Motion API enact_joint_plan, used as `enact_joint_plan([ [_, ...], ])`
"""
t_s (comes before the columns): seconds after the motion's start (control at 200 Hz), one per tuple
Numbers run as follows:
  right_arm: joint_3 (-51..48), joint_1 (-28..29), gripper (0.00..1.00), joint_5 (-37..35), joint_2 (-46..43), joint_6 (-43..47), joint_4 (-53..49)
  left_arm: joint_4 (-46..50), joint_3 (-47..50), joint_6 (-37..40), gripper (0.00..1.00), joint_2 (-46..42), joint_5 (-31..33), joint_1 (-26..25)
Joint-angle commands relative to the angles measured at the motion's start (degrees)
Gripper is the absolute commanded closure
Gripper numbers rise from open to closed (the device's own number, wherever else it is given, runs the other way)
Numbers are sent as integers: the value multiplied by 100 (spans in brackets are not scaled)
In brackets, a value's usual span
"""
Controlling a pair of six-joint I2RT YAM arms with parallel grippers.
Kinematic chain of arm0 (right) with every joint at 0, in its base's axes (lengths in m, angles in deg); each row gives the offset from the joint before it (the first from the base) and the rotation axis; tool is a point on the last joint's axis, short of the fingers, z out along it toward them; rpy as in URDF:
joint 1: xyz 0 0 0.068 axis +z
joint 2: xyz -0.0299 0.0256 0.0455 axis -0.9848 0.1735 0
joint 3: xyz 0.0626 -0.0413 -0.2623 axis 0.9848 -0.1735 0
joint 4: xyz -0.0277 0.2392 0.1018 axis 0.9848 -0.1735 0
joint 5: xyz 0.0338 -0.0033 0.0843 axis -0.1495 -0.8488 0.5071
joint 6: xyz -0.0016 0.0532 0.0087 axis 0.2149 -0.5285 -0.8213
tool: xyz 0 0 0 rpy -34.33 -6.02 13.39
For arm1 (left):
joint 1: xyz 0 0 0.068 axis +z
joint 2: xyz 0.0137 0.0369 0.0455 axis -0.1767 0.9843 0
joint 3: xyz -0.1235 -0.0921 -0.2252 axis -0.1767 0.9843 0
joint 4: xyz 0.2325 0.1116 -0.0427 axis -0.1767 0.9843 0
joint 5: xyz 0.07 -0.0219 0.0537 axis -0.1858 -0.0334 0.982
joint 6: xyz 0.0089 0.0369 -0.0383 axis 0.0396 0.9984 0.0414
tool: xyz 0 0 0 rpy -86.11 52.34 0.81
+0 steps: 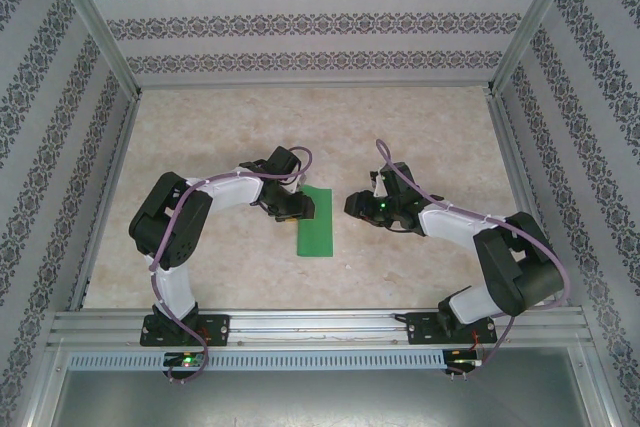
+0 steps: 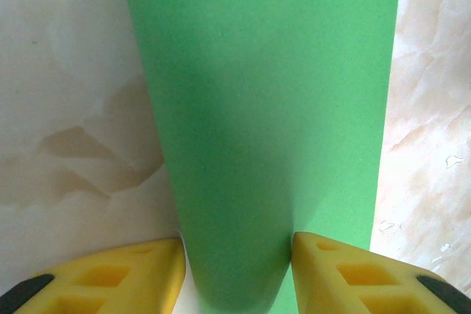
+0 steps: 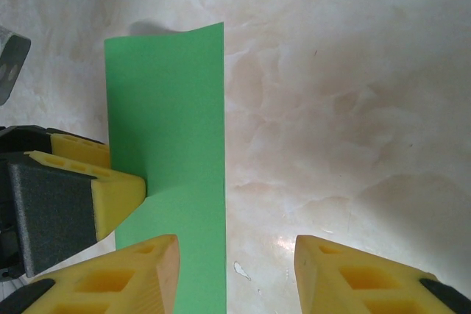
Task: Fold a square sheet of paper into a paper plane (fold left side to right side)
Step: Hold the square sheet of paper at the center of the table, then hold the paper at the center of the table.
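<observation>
Left claw (image 2: 237, 246) stood half-parted astride the rounded fold of the green paper (image 2: 265, 108), squeezing or not I couldn't tell, likely setting the crease, while the right claw (image 3: 235, 246) hung open and empty just beside it on the table (image 1: 420, 137).

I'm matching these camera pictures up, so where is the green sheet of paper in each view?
Top external: green paper mid-table, beside the left gripper.
Left wrist: green paper runs down the middle, top to bottom.
Right wrist: green paper left of centre.
Shared landmark: left gripper, its yellow finger at the paper's edge.
</observation>
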Motion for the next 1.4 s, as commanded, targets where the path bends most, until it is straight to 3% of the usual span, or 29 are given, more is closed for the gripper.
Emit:
enact_joint_plan([
  [0.0, 76, 90, 54, 101, 125, 83, 49, -415, 213, 86, 55, 792, 22, -389],
  [0.395, 302, 352, 59, 313, 462, -12, 144, -385, 207, 91, 55, 801, 52, -391],
  [0.789, 813, 800, 90, 678, 1255, -235, 479, -385, 223, 96, 55, 791, 52, -392],
  [1.219, 798, 868, 100, 532, 1744, -231, 404, -410, 244, 88, 55, 753, 96, -391],
  [1.394, 772, 865, 100, 466, 1869, -195, 198, -450, 361, 6, 55, 423, 477, -393],
])
